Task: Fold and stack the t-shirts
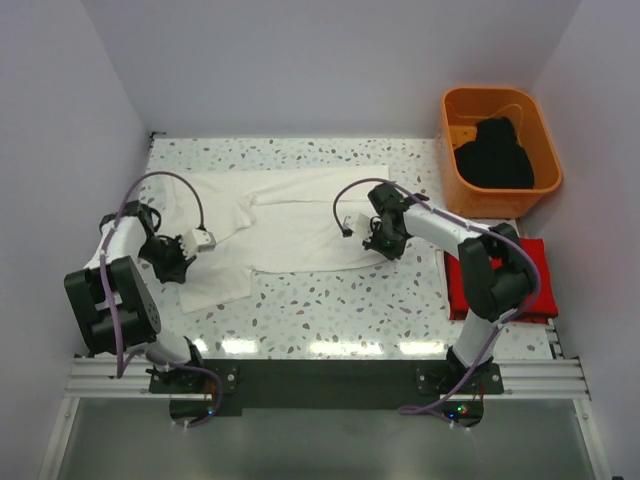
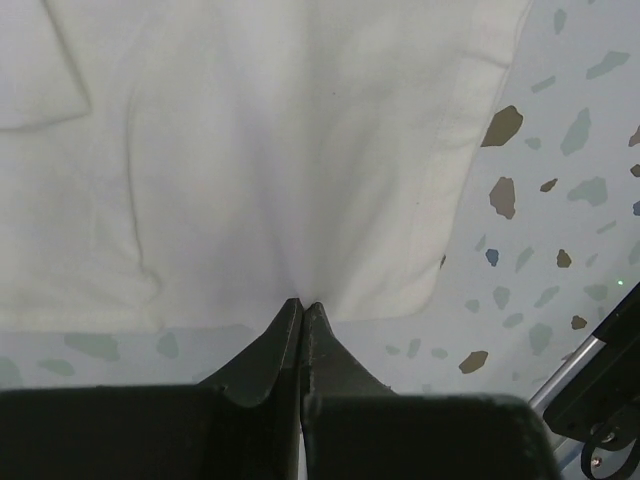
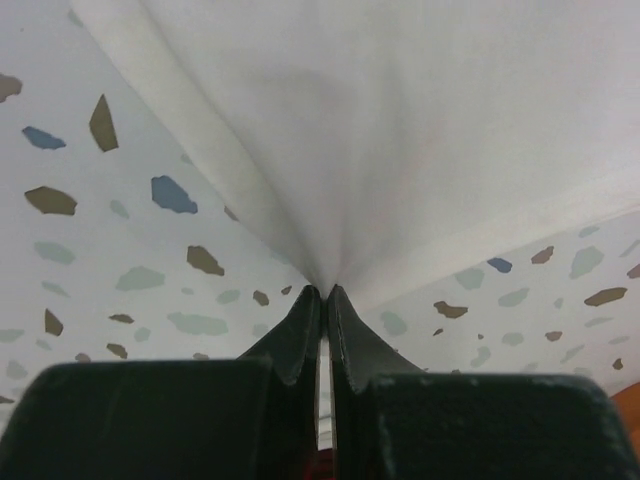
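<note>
On the speckled bench (image 1: 330, 310) the soft, light white cotton t-shirt (image 1: 290, 225) lies spread, left jaws and right jaws each pinched closed on its near edge, cloth likely to sag between.

Terrazzo table (image 1: 330, 310): white shirt (image 1: 300, 220) spread; red shirt (image 1: 547, 290), orange tub (image 1: 495, 203) right.

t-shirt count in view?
3. White shirt spread on the table, red shirt folded at its right edge, black shirt in the orange tub; more may be hidden under it.
</note>
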### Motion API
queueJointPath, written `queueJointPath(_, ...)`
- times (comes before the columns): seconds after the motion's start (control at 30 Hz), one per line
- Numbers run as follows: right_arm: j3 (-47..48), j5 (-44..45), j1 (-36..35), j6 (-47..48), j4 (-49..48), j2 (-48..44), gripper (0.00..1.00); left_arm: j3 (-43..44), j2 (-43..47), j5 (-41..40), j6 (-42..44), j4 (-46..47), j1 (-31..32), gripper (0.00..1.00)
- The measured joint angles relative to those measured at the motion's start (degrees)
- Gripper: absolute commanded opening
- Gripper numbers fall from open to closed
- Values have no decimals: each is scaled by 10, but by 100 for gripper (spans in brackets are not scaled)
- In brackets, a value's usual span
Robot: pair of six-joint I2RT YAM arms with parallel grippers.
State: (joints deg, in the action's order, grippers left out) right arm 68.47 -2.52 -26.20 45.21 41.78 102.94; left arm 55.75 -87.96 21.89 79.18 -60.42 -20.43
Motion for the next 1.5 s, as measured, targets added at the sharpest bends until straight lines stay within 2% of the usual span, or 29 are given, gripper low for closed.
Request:
queueJointPath(0.37, -5, -18, 13, 0, 38, -37, 0, 29, 20, 36, 11, -59, -21, 0)
queueJointPath(0.67, 49, -38, 36, 3, 89, -43, 0, 197, -10, 86, -13, -96, -28, 0)
queueJointPath(0.83, 148, -49, 63, 23, 114, 11, 0, 293, -86, 111, -50, -91, -27, 0)
queueJointPath(1.13, 333, -60, 86, 60, 182, 155, 0, 415, -210, 113, -118, -69, 5, 0)
queueJointPath(1.3, 398, -60, 89, 81, 212, 200, 0, 473, -265, 103, -137, -60, 16, 0)
queueJointPath(1.5, 435, -59, 94, 98, 223, 240, 0, 496, -305, 86, -142, -49, 28, 0)
